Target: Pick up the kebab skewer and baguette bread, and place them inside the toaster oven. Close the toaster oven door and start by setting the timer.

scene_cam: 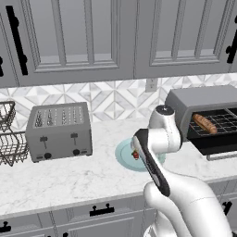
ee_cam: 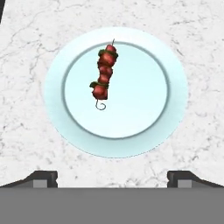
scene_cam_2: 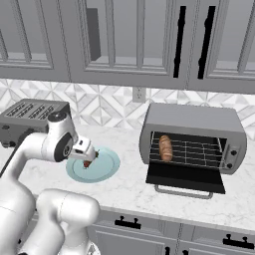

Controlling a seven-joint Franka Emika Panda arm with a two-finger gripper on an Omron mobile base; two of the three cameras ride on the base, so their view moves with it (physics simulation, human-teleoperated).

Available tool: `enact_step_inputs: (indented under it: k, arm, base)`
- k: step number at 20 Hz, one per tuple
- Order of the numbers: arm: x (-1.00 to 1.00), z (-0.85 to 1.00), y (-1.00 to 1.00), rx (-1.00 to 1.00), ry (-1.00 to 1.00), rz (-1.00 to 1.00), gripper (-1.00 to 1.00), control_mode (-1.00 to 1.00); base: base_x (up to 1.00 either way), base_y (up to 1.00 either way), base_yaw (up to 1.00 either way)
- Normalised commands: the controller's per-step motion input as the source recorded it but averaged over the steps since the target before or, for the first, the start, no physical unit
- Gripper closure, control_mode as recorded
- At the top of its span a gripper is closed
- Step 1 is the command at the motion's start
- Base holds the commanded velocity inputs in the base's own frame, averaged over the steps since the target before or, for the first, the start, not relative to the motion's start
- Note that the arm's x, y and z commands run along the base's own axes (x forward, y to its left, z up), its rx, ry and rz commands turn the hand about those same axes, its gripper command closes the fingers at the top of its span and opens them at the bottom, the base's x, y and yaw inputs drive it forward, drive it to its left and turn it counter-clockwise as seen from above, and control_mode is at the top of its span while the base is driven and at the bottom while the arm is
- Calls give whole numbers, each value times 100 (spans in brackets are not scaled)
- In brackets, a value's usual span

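cabinets [scene_cam: 88, 37] grey – backsplash [scene_cam: 115, 99] patterned tile | counter [scene_cam: 69, 180] white marble

No text, label, brand, number or sign can be read anywhere — not on appliances, not on cabinets.

White marble countertop [scene_cam: 69, 180] runs across mid-frame under the grey cabinets. Directly on it, L to R in left base view: wire basket rack [scene_cam: 8, 139] at far left edge, light grey 4-slot toaster [scene_cam: 59, 131] left of centre, teal plate [scene_cam: 127, 157] at centre w/ kebab skewer [ee_cam: 104, 75] lying on it, toaster oven [scene_cam_2: 193, 142] at right, door [scene_cam_2: 185, 178] dropped flat over the counter. Plate and toaster oven are near, not touching.
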Motion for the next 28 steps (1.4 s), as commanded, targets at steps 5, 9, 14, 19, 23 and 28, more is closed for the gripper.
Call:
enact_step_inputs:
  k: [5, 9, 14, 19, 23, 28]
  arm:
    - [49, -27, 15, 0, 5, 0, -100, -100]
    - [36, -20, 0, 1, 2, 0, -100, -100]
    - [36, -30, 0, 3, 4, -1, -100, -100]
    - [16, -52, 0, 4, 3, -1, -100, -100]
    - [16, -35, 0, 0, 0, -1, -100, -100]
    - [27, -28, 1, 0, 0, -1, -100, -100]
  base:
    - [0, 0, 0]
    - [0, 0, 0]
    - [0, 0, 0]
    - [0, 0, 0]
    - [0, 0, 0]
    - [0, 0, 0]
